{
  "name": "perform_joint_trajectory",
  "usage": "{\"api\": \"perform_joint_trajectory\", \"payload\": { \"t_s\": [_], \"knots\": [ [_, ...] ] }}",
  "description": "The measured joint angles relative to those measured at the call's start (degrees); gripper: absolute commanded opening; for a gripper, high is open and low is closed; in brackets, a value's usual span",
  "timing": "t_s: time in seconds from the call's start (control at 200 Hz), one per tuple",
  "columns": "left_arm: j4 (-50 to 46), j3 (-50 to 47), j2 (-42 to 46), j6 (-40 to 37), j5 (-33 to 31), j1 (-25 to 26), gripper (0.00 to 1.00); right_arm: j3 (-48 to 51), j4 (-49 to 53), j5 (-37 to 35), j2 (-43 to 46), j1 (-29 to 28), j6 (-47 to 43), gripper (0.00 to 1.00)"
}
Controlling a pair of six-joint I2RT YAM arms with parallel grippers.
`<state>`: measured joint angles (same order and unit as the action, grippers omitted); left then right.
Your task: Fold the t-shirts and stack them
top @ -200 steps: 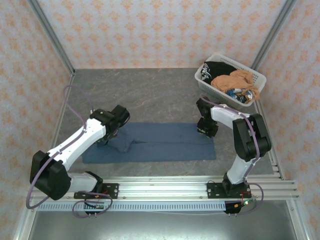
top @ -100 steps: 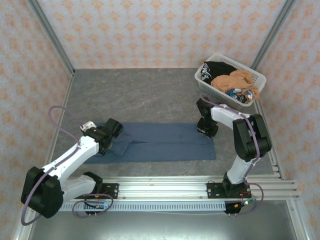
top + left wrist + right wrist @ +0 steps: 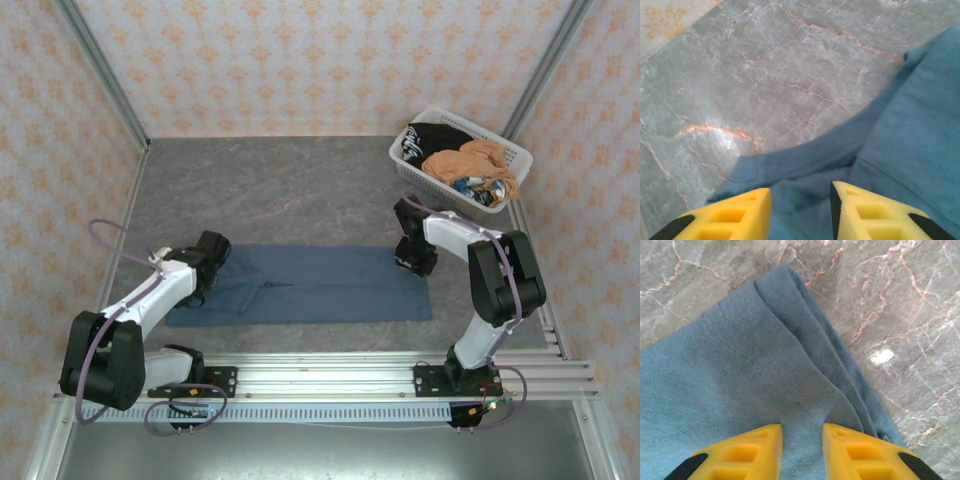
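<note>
The slate-blue t-shirt (image 3: 320, 285) lies folded into a long strip across the table's near half. My left gripper (image 3: 207, 272) is above its left end. In the left wrist view the yellow fingers (image 3: 740, 212) stand apart over rumpled blue cloth (image 3: 910, 125) beside a hemmed edge, so the left gripper (image 3: 801, 195) is open. My right gripper (image 3: 413, 259) sits on the strip's far right corner. Its jaws (image 3: 801, 432) are partly open over flat blue cloth (image 3: 740, 370). The black t-shirt (image 3: 432, 138) and the orange-tan t-shirt (image 3: 472, 160) lie in the basket.
A white lattice basket (image 3: 405, 160) stands at the back right near the wall post. Grey marble tabletop (image 3: 290, 190) stretches behind the strip. A metal rail (image 3: 330, 375) runs along the near edge. Patterned walls close three sides.
My left arm swung left and nearer, from the shirt's upper left part to its left end. The right arm and the shirt stayed put.
</note>
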<state>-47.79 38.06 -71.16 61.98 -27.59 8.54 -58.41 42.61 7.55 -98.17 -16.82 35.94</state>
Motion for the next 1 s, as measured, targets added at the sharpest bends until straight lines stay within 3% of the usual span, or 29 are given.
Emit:
{"api": "perform_joint_trajectory", "payload": {
  "t_s": [0.115,0.265,0.405,0.56,0.766,0.996],
  "knots": [
    [-1.55,3.15,1.44,-1.51,2.97,-1.09,0.43,0.07,0.76,-0.04,0.63,-0.07,-0.13,0.28],
    [-1.66,3.8,7.67,-2.03,11.32,-0.79,0.32,0.07,2.05,-0.02,2.62,-0.57,-0.9,0.28],
    [-0.5,3.39,8.72,1.14,19.58,4.09,0.3,-0.39,2.78,-0.02,4.26,-0.83,-3.06,0.28],
    [4.04,2.69,1.09,6.73,26.8,8.39,0.26,-1.79,2.97,0.9,3.5,-0.83,-6.91,0.27],
    [8.46,3.58,-11.02,10.25,30.05,8.72,0.23,-3.8,3.04,1.55,-1.97,-0.79,-9.53,0.27],
    [7.56,19.39,-27.26,5.73,31.26,5.27,0.21,-5.4,4.28,1.49,-4.44,0.33,-9.25,0.27]
  ]
}}
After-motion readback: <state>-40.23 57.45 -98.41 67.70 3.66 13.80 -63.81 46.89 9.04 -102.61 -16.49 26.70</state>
